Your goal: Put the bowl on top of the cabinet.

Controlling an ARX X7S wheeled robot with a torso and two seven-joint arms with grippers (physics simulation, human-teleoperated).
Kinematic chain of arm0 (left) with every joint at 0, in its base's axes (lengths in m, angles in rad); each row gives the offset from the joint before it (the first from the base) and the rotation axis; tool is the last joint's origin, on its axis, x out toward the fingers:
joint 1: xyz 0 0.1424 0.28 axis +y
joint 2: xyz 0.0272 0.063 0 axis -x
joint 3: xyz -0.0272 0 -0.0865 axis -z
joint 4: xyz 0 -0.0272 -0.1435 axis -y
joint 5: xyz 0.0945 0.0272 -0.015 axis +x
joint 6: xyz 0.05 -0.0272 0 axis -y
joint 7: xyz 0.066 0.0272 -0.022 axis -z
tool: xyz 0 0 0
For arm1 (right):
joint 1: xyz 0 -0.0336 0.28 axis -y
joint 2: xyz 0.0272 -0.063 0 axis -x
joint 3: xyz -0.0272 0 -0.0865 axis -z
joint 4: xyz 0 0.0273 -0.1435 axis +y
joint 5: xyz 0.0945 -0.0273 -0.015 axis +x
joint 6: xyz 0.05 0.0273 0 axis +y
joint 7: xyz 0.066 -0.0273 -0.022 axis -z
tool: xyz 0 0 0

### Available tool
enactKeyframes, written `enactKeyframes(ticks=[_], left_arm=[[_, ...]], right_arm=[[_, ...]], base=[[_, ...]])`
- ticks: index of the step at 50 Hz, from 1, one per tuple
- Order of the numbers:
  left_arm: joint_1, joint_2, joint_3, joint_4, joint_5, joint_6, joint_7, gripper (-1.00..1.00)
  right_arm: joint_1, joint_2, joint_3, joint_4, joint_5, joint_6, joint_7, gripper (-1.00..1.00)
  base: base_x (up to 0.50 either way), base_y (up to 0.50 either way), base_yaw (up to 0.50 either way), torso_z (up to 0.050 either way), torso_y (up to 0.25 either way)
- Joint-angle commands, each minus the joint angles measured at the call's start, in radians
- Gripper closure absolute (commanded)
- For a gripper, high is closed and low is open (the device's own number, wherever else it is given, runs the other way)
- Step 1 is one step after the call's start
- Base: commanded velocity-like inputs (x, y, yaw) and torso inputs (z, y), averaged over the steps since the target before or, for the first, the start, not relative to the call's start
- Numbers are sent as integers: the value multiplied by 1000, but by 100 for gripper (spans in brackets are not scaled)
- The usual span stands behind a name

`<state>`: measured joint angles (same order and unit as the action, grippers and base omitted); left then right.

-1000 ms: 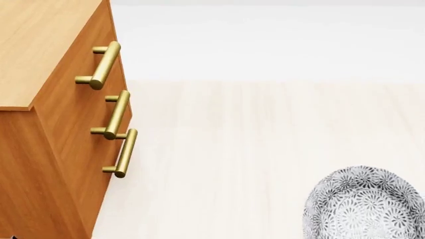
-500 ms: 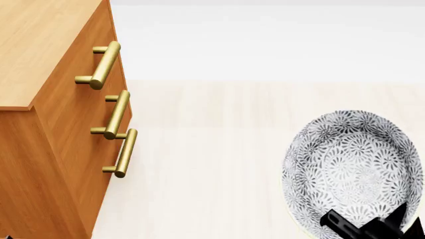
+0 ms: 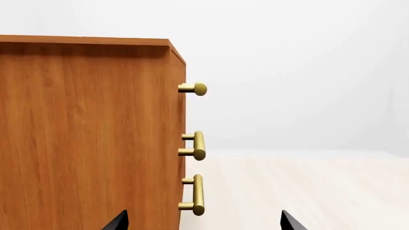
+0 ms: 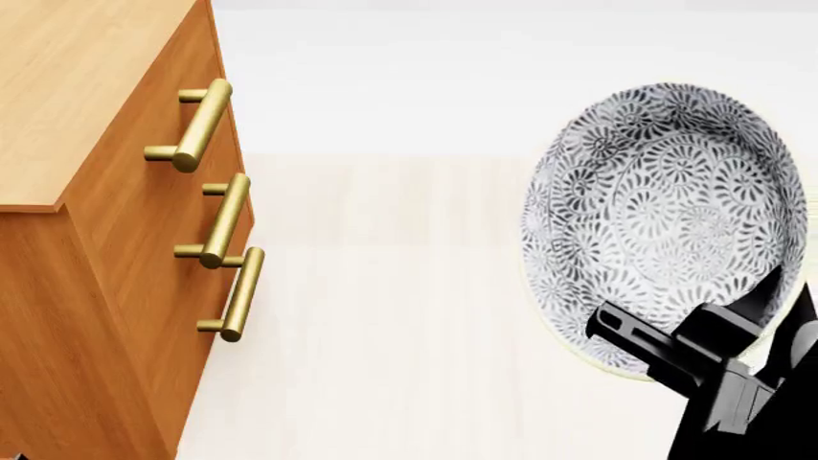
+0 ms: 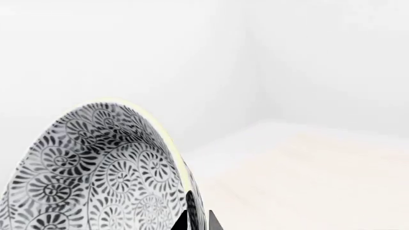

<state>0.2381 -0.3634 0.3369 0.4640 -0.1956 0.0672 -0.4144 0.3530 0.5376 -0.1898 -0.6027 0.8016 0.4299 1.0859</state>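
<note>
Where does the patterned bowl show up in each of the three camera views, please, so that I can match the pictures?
Head view: the bowl fills the right side, tilted, pinched at its lower rim by the right gripper.
Right wrist view: the bowl fills the lower left, seen from its inside, rim clamped between the fingers.
Left wrist view: not in it.
Shared landmark: the cabinet with brass handles appears in the head and left wrist views; the pale floor shows in all three.
</note>
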Motion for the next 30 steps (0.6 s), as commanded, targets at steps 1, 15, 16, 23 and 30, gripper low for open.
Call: enactKeyframes(ticks=[1, 15, 16, 23, 30], left_arm=[[-1, -3, 2, -3, 0, 1, -3, -100], [-25, 7, 23, -33, 7, -9, 0, -100], [-25, 7, 23, -33, 7, -9, -1, -100], [-23, 3, 21, -13, 10, -7, -7, -100], [-38, -5, 21, -20, 14, 7, 2, -100]], right_arm=[[188, -4, -79, 23, -41, 120, 14, 100], [367, -2, -177, 102, -109, 169, -73, 100], [367, -2, -177, 103, -109, 169, -73, 100], [418, -2, -198, 185, -111, 84, -229, 100], [427, -5, -195, 210, -101, 15, -322, 100]], base=[[0, 0, 0, 0, 0], [0, 0, 0, 0, 0], [0, 0, 0, 0, 0], [0, 0, 0, 0, 0], [0, 0, 0, 0, 0]])
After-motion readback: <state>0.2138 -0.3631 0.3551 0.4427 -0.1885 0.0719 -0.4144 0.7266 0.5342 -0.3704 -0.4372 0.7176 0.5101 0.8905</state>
